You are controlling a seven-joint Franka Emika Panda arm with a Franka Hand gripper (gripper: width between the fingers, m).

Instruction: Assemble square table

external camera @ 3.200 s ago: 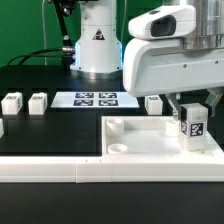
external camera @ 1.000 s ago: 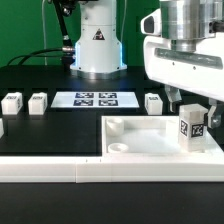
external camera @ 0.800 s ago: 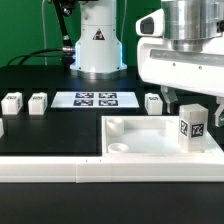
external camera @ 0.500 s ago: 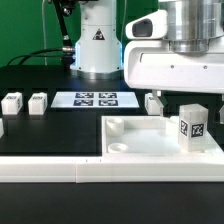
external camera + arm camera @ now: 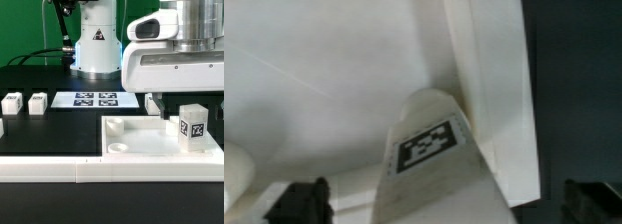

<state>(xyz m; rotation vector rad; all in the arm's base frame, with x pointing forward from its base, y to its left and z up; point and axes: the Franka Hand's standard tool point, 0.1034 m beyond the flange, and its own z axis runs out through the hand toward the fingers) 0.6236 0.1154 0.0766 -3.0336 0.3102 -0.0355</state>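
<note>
Along the bottom of the exterior view runs the white wall (image 5: 60, 170). Just behind it, at the lower right, lies the tabletop (image 5: 135, 143), rim up, on the black table (image 5: 50, 132). A tagged leg (image 5: 192, 127) stands upright in the tabletop near the frame's right edge.

The gripper (image 5: 448, 200) hangs over that leg with its jaws spread wide. In the wrist view the two dark fingertips (image 5: 304, 200) sit far apart with the leg between them, and neither touches it.

About three seconds ago the gripper was low and pinching this leg. A second ago it had let go and risen. Since then the gripper has turned in place, while the leg has kept its place.

Behind the tabletop, the rear leg (image 5: 151, 103) is now crowded by the arm's body. Two loose legs (image 5: 11, 102) sit at the middle left. The marker board (image 5: 97, 99) lies at the centre, and the robot base (image 5: 97, 45) is at the top.
</note>
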